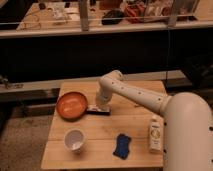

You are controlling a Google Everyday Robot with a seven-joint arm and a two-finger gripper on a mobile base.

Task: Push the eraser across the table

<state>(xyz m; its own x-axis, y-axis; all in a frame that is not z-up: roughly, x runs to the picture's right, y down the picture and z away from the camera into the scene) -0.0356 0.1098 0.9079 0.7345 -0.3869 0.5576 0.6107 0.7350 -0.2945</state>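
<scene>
The eraser (98,110) is a dark flat bar with a pale top, lying on the wooden table (135,135) just right of the orange bowl. My gripper (100,103) comes down from the white arm (135,95) and sits right on top of the eraser, touching or nearly touching it. The arm reaches in from the lower right.
An orange bowl (72,104) lies at the table's left, next to the eraser. A white cup (75,140) stands at the front left. A blue sponge (121,145) lies front centre. A white bottle (156,133) stands at the right, near my arm.
</scene>
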